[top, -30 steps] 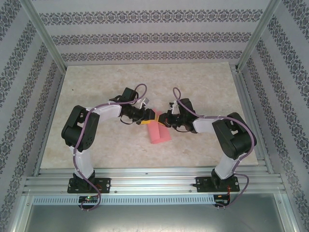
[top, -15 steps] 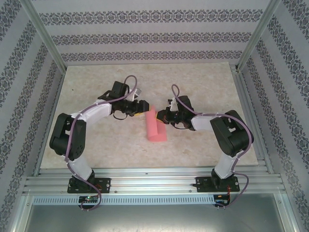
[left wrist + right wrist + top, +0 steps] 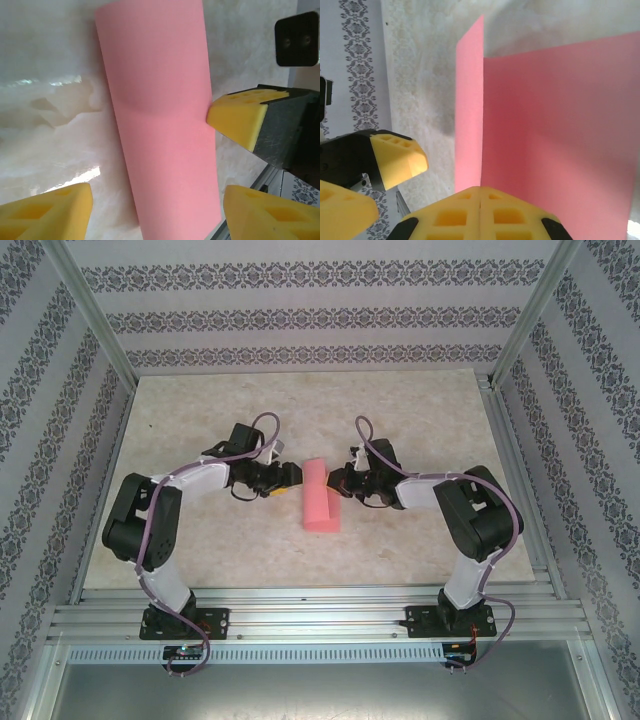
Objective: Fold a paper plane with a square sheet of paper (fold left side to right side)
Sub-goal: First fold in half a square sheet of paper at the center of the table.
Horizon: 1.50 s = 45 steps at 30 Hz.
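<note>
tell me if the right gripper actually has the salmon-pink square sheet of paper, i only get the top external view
Observer: Yes. On the right wrist camera the right gripper has its yellow pads pressed together, with the salmon-pink square sheet of paper running into the seam between them.
Operator: and the left gripper
Observer: Open. On the left wrist camera the left gripper has its pads wide apart, the sheet lying between them unclamped.
Operator: fold creased flat yet
Observer: No. The right wrist camera shows the two layers gaping apart in a V.
</note>
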Tool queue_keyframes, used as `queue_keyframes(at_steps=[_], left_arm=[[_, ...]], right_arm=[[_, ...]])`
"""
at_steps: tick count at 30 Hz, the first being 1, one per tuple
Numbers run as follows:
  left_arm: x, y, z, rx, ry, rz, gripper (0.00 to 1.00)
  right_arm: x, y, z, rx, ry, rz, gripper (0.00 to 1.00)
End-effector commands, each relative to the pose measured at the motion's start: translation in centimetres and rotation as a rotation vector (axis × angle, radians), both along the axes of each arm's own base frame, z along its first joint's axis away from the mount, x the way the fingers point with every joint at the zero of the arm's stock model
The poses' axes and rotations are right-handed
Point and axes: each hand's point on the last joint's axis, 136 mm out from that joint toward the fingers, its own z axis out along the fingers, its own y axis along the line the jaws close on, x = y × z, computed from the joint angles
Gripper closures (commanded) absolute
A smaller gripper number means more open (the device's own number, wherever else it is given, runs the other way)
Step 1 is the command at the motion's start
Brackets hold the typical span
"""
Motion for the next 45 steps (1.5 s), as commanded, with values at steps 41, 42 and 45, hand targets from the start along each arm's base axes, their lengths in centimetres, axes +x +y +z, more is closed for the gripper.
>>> queue_keyframes(at_steps=[41,42,45], left_arm=[[-0.8,-4.2,-6.6,0.243,0.071,-0.05,0.48],[-0.8,-4.2,-6.6,0.246,0.074,-0.05,0.48],[-0.9,-4.1,-7.2,0.265,0.088,-0.045,0.48]], right_arm=[[-0.8,-8.6,-0.7,-0.269,-0.046,-0.098,0.71],[-0.9,-8.7,-0.7,-0.272,-0.046,-0.102,0.71],[-0.9,-9.0,-0.7,-0.277,-0.048,-0.11,0.71]])
